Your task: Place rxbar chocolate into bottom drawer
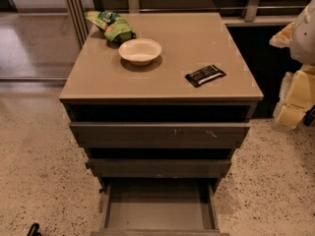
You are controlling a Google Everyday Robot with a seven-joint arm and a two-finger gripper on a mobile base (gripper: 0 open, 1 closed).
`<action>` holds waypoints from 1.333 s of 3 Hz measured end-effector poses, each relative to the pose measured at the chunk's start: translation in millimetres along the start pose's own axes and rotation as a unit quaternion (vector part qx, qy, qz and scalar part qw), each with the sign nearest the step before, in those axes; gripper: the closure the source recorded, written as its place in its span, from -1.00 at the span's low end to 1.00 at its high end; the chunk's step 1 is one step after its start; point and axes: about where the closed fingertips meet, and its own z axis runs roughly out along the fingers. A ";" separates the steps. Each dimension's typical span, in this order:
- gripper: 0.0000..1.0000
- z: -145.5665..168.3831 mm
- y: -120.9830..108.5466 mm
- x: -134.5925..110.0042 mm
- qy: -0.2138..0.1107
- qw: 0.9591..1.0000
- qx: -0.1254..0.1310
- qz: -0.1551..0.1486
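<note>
A: Step in hand?

B: The pick has not begun, by my reading. The rxbar chocolate lies flat on the cabinet top, in the right front quarter, skewed to the edge, with nothing touching it. The bottom drawer stands open and its floor is bare.

A: Gripper?

B: The gripper is at the right edge of the view, beside the cabinet and partly cut off. It is well apart from the bar. Open or closed: open.

A: What does the next move call for?

B: Likely a reach in from the right and a descent onto the bar. The wrapper is thin and flat, so the grasp probably has to come low, across the narrow width. Then the carry goes forward past the front edge and down past the two upper drawers. The release is over the open drawer.

A: Any writing?

B: White lettering on the black wrapper, not legible. The green chip bag sits back left, just behind the white bowl. Its print cannot be read either.
</note>
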 end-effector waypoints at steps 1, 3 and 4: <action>-1.00 0.0 0.0 0.0 0.000 1.000 0.000 0.000; -1.00 35.3 -27.9 -9.2 -0.055 0.997 0.024 0.044; -1.00 59.9 -79.1 -10.0 -0.097 0.992 0.045 0.062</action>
